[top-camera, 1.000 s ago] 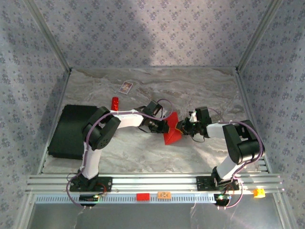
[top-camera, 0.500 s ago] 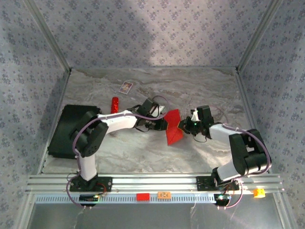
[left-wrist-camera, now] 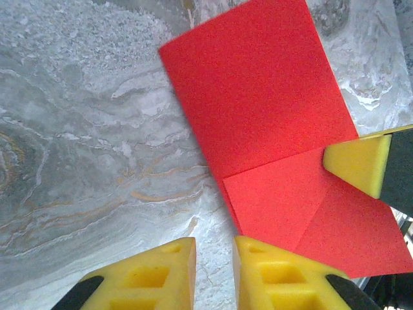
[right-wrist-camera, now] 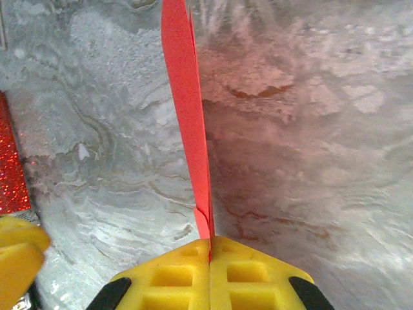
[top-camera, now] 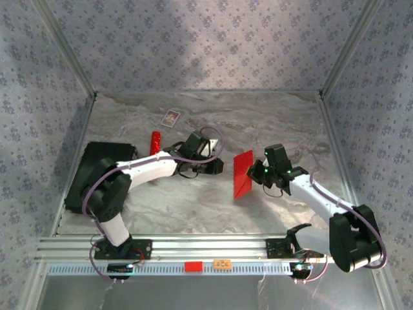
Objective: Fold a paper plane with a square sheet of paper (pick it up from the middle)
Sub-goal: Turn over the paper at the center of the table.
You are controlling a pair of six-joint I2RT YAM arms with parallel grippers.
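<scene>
Right gripper is clamped tight on the square sheet of paper. On its own wrist camera the two yellow fingers meet flush, with the red edge pinched between them and the sheet running away edge-on. The paper is up off the desk, standing on its side just right of centre. And it's creased: the left wrist view shows one fold line straight across it and a diagonal one toward the held end.

Left gripper sits just left of the paper, apart from it. Its fingers are slightly parted and hold nothing, with only marbled desk showing under the gap.

Over on the left, a red stick sits close by the left arm's forearm. A small printed card lies farther back. A black mat covers the left side of the desk.
</scene>
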